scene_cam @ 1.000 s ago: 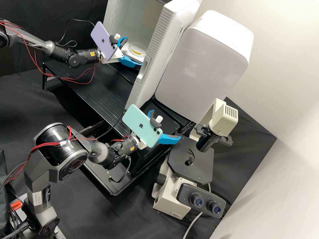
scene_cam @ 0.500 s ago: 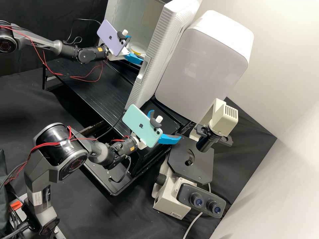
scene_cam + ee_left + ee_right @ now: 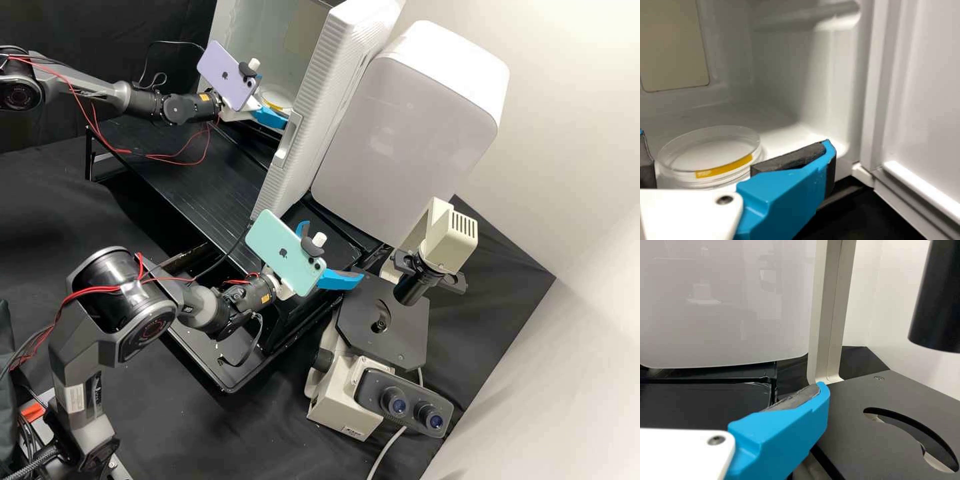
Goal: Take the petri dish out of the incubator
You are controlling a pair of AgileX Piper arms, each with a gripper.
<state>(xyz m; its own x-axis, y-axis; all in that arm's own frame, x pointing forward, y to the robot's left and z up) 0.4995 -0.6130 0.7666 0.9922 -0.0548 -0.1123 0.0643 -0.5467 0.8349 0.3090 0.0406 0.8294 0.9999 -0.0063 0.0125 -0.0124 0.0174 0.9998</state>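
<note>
The petri dish sits lid-on and level on the white floor of the incubator, close to the open front. My left gripper is inside that opening with its jaws spread, one dark pad on each side of the dish. Both pads lie close to the clear wall, but I cannot tell whether either one touches it yet. Just beyond my outer finger stands the door frame.

My right gripper hangs well apart from all this, beside the black microscope stage. Its jaws are parted too, and its grey pad is bare with nothing pressed against it.

I judge the grasp itself to be the risk. If one pad lands first, the light dish could skate back along the smooth floor or turn out of my pinch. If I close too high, I may catch only the lid and lift it off the base. Too hard a squeeze could flex the thin plastic. On the way out, my outer finger could clip the frame and jolt or tip the dish.

As for writing, a yellow strip runs around the dish wall, and its small marks are too fine to read. The beige panel on the back wall looks blank.
</note>
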